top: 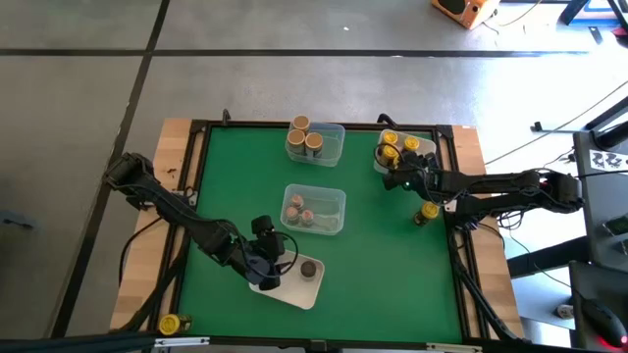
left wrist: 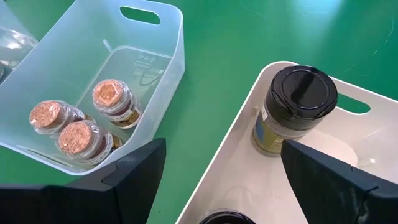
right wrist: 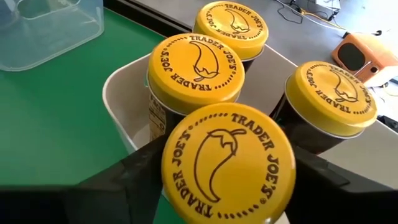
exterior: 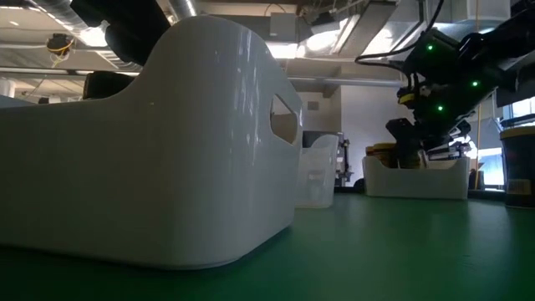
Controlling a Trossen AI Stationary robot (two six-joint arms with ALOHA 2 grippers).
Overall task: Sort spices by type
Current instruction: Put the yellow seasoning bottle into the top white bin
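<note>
My left gripper (top: 272, 273) hovers open over the white tray (top: 316, 290) by the table's near edge. In the left wrist view its fingers (left wrist: 134, 177) stand wide apart above the tray. One dark-lidded jar (left wrist: 297, 107) stands upright in that tray, and a second dark lid (left wrist: 227, 218) shows just below the gripper. My right gripper (top: 397, 179) is at the near side of the tray of yellow-lidded jars (top: 391, 139), opening around a yellow-lidded jar (right wrist: 227, 165). Three more yellow lids (right wrist: 198, 65) stand in that tray. My right gripper is letting go of the yellow-lidded jar, one finger (right wrist: 134, 180) on each side. The wide lid hides the fingertips. The fingers slant down from the table's right. The jar stays upright at the tray's near wall (right wrist: 121, 109); its base is hidden.
A clear tray (top: 329, 227) mid-table holds three cork-topped jars (left wrist: 74, 127) standing upright. Another clear tray (top: 332, 137) at the far edge holds three tan-topped jars (top: 300, 125). Loose yellow-lidded jars stand by the right arm (top: 429, 211) and at the near left corner (top: 172, 323). Green mat lies bare between.
</note>
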